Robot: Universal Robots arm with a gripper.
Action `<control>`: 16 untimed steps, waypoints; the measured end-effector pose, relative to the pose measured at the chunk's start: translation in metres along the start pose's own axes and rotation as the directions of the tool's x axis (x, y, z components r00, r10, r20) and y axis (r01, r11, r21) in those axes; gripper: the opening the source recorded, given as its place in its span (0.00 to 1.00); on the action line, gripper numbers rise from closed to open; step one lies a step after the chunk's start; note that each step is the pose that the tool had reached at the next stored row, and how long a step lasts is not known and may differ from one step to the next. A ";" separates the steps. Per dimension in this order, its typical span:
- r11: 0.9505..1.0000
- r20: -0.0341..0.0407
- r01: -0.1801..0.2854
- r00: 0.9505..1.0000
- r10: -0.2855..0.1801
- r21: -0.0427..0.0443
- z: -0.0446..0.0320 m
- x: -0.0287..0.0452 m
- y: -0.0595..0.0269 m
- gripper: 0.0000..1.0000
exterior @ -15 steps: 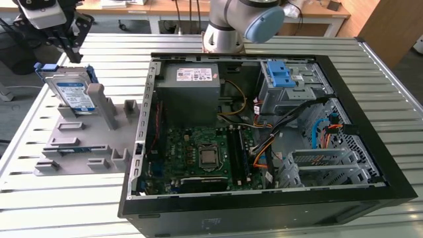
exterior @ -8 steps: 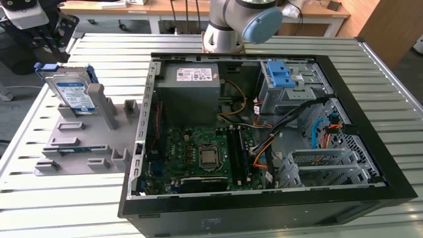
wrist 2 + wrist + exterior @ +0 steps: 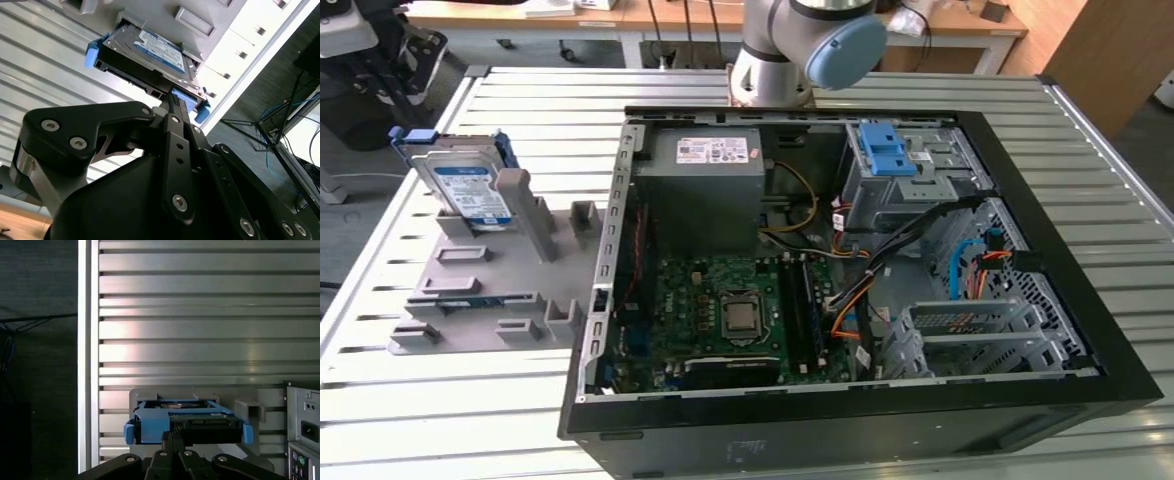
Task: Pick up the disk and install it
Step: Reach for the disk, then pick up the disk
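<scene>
The disk (image 3: 464,190) stands on edge, tilted back, in a slot of a grey moulded holder (image 3: 480,290) on the slatted metal worktop (image 3: 400,420), at the exterior view's left. Its blue carrier frame (image 3: 414,137) wraps the edges. A grey upright post (image 3: 516,200) of the holder stands just beside the disk, on the side facing the computer case (image 3: 854,425).

The case lies open beside the holder, apart from it, its raised side wall (image 3: 616,260) between the holder and the interior. Inside it:
- a grey power-supply box (image 3: 707,180) with a white sticker
- a green motherboard (image 3: 720,310)
- a metal drive cage (image 3: 907,190) topped by a blue latch (image 3: 887,150)
- black and orange cables (image 3: 854,290) running across the space below the cage

The arm (image 3: 801,45) rises behind the case.

In both wrist views the gripper (image 3: 172,97) (image 3: 172,436) points at the disk (image 3: 150,55) (image 3: 187,422). The fingers (image 3: 176,130) are closed together and hold nothing.

The disk's top face carries a white-and-blue label (image 3: 160,47) bearing print. The power-supply sticker (image 3: 711,150) also bears print, with one red mark
</scene>
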State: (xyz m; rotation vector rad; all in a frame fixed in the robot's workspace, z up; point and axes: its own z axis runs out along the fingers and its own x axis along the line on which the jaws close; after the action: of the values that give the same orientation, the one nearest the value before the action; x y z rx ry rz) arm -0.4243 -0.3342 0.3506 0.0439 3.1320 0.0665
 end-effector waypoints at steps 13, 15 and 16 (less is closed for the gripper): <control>1.000 0.000 0.001 1.000 -0.001 0.000 0.0000 0.0007 0.0000 0.11; 1.000 0.000 0.005 1.000 -0.005 0.000 0.0000 0.0007 0.0000 0.11; 1.000 0.000 0.010 1.000 -0.010 0.000 0.0000 0.0007 0.0000 0.11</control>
State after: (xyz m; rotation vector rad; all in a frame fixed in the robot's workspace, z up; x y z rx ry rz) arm -0.4250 -0.3342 0.3506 0.0280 3.1324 0.0665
